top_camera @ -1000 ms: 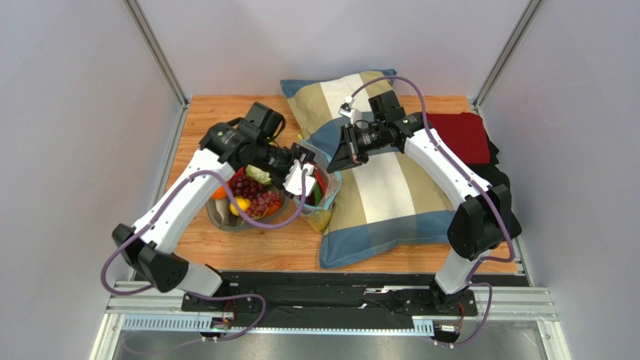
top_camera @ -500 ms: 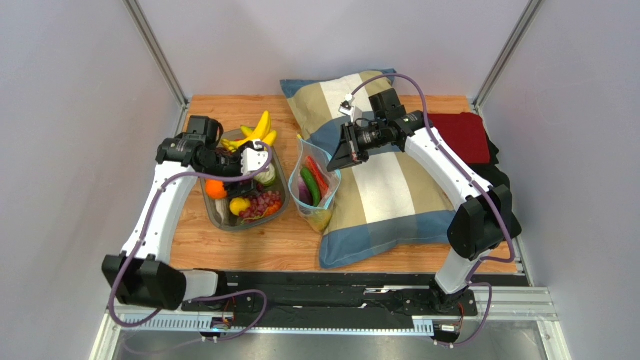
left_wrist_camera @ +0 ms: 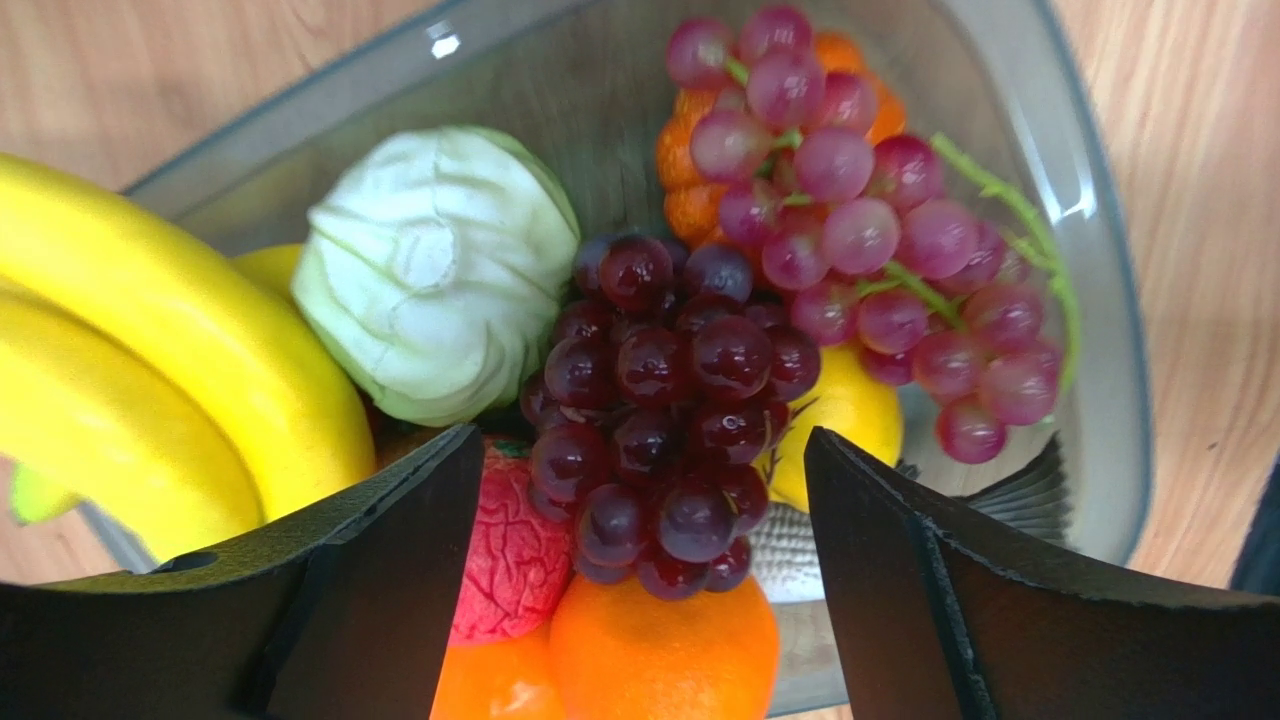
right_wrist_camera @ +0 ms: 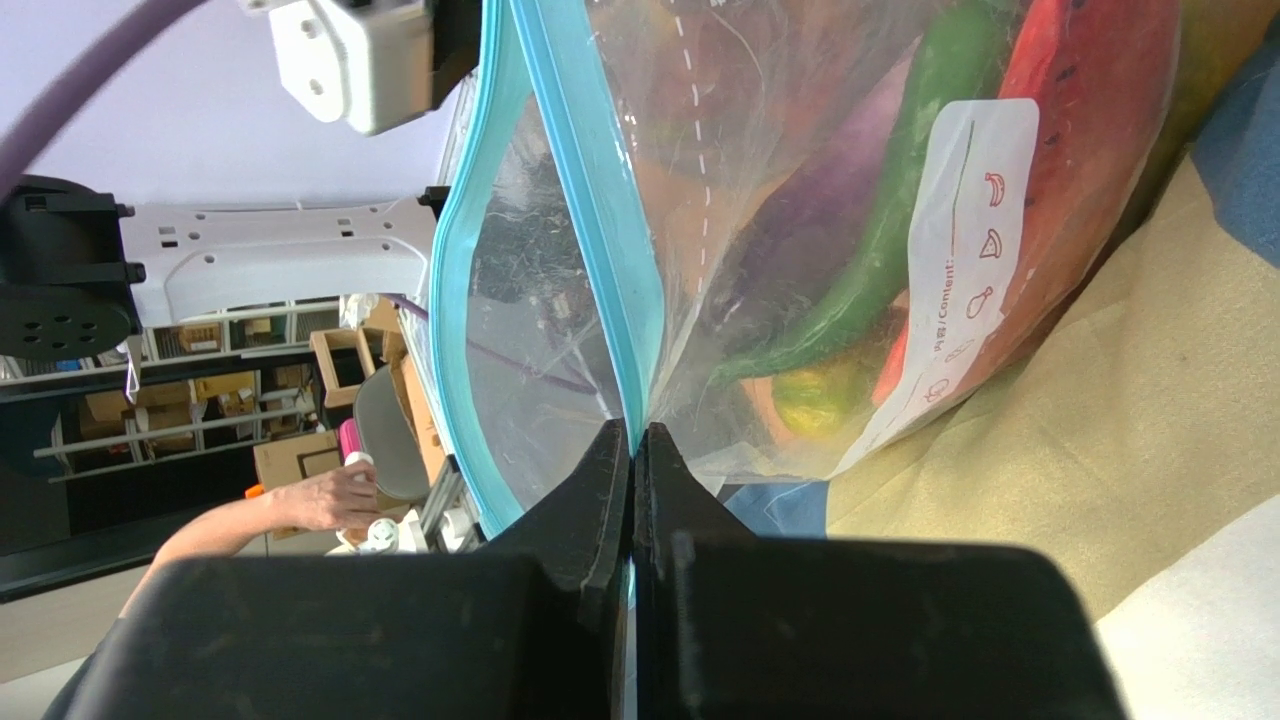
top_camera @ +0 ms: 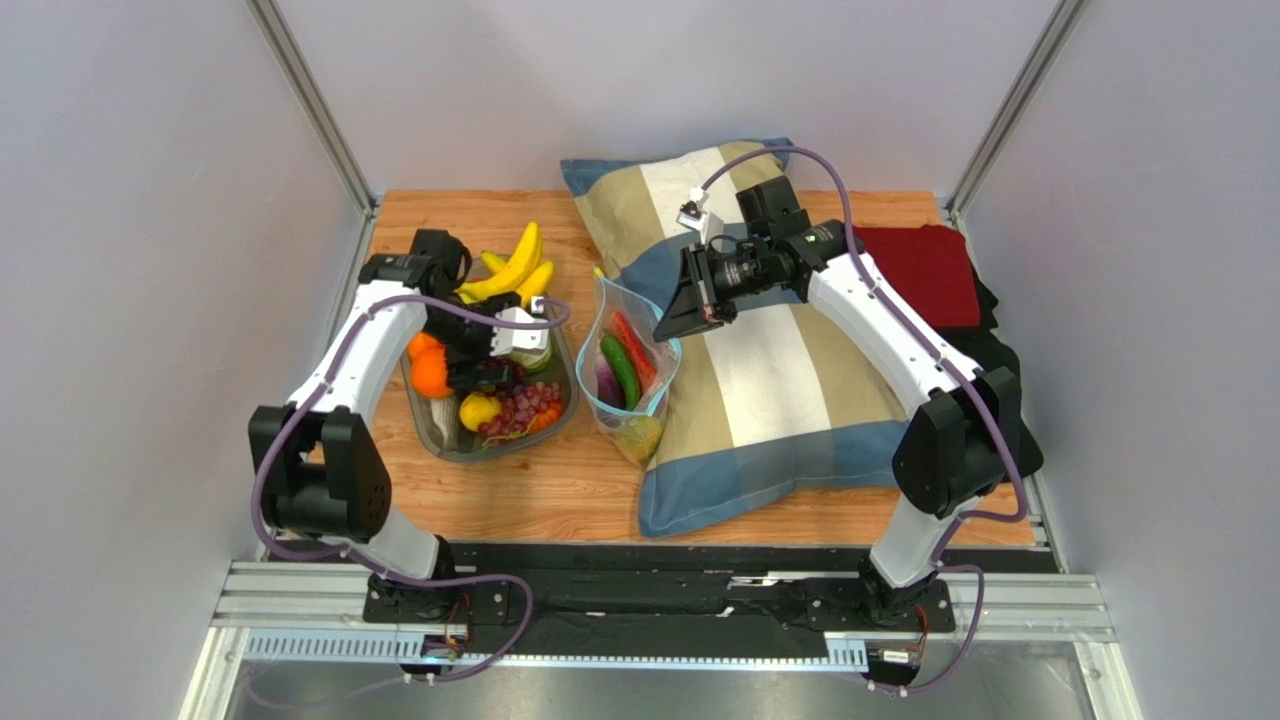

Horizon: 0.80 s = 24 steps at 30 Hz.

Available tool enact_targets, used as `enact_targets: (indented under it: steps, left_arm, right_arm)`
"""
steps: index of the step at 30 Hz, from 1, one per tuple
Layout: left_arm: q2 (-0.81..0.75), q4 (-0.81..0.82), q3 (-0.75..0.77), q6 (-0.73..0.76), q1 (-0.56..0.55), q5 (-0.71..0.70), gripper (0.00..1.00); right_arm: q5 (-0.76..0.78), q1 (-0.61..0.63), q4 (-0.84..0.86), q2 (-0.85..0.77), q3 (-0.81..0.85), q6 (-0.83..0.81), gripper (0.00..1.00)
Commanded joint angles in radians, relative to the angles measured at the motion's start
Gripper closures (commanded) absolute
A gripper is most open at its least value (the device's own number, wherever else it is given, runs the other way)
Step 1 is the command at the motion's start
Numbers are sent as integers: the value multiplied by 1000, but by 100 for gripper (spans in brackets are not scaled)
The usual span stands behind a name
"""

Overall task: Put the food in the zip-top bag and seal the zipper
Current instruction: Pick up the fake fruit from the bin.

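Bag (top_camera: pixel 628 372) stood mouth-up on the desk (top_camera: pixel 579 488), leaning on the pillow's (top_camera: pixel 766 375) left edge. My right claw (right_wrist_camera: pixel 631 450) was clenched on the zipper (right_wrist_camera: pixel 601 225) at one lip. I judged this grip kept the floppy mouth lifted and gaping toward the dish (top_camera: pixel 436 438) so pieces could drop in. Green, red and purple pieces already lay inside, and the zipper was not sealed. Remaining food (top_camera: pixel 519 408) sat heaped in the dish, just left of the bag. Left claw (left_wrist_camera: pixel 643 465) hung over that heap, spread wide and grasping nothing. Dark grapes (left_wrist_camera: pixel 676 405) lay framed between its fingers (left_wrist_camera: pixel 376 600). I could not tell whether they touched. Grapes looked like my next pick.
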Motion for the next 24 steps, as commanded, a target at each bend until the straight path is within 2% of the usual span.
enact_targets:
  steps: [1,4,9,12,13,15,16,18,19,22,24]
  left_arm:
    - [53,33,-6,80,1,-72,12]
    - [86,38,-13,99,0,-96,13]
    - [123,58,-36,120,-3,-156,24]
    - [122,46,-43,134,-6,-162,36]
    - [119,43,-43,136,-11,-162,47]
    - [102,17,-35,143,-14,-145,61]
    - [93,3,-27,143,-16,-136,72]
    - [67,-57,6,140,-16,-96,81]
    - [57,-77,22,125,-16,-81,91]
    - [13,-134,68,96,-17,-30,100]
    - [-21,-163,95,91,-17,-9,100]
  right_arm:
    - [4,5,9,9,48,-11,100]
    - [3,5,9,11,50,-11,100]
    - [9,4,9,11,50,-13,100]
    - [9,5,9,9,47,-14,100]
    - [9,3,9,9,47,-14,100]
    - [7,3,9,11,43,-16,100]
    - [7,6,9,11,42,-14,100]
    - [7,3,9,12,42,-14,100]
    - [7,3,8,9,42,-16,100]
    - [7,3,8,11,43,-16,100]
    - [7,3,8,14,43,-16,100]
